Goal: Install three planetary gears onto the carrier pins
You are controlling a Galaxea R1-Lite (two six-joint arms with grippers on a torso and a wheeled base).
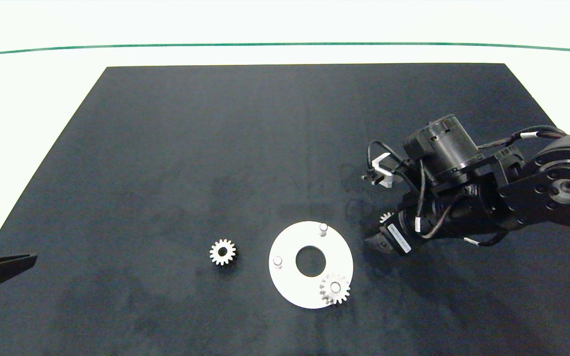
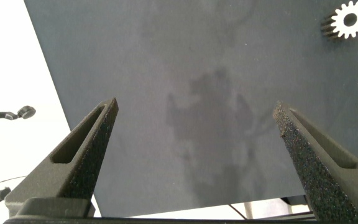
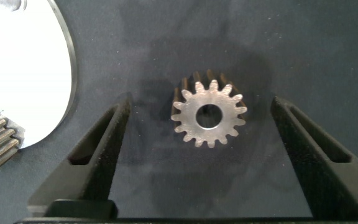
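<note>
Off-white gear flat on black mat, bore upward, centred between spread fingers of right gripper just right of carrier disc; left gripper open, parked at mat's left edge.

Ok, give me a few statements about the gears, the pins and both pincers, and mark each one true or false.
1. One planetary gear already sits on a carrier pin of the white disc. True.
2. All three carrier pins are occupied. False: two pins stand bare.
3. The right pincer is open, with a gear lying on the mat between its fingers. True.
4. The left pincer is shut on a gear. False: it is open and empty, parked at the mat's left edge.
5. A loose gear lies on the mat left of the disc. True.
</note>
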